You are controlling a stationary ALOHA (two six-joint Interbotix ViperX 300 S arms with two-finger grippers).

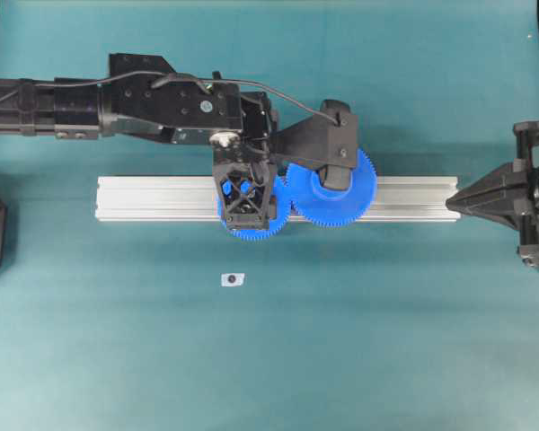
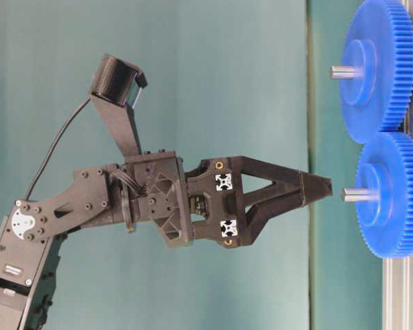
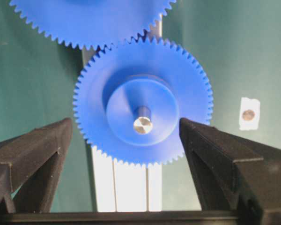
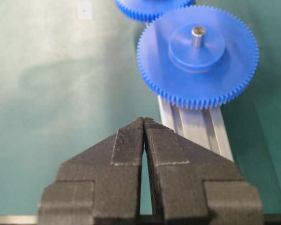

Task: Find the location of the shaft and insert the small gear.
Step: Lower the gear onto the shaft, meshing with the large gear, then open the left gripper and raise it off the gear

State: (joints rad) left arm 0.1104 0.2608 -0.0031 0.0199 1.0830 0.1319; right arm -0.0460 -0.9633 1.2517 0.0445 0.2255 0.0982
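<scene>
The small gear (image 3: 143, 101), blue and toothed, sits on the aluminium rail (image 3: 126, 187) with the silver shaft (image 3: 143, 125) poking out through its hub. My left gripper (image 3: 125, 124) is open, one finger on each side of the hub, with nothing between them. From table level the left gripper (image 2: 320, 187) stops just short of the shaft (image 2: 358, 195) and the small gear (image 2: 392, 196). Overhead, the left gripper (image 1: 247, 211) hides most of the small gear (image 1: 256, 234). My right gripper (image 4: 143, 123) is shut on nothing, off the rail's right end (image 1: 485, 193).
The larger blue gear (image 1: 359, 193) meshes with the small one on the rail (image 1: 153, 197); it has its own grey pin (image 4: 198, 35). A small white sticker with a dark dot (image 1: 233, 279) lies on the teal table in front of the rail.
</scene>
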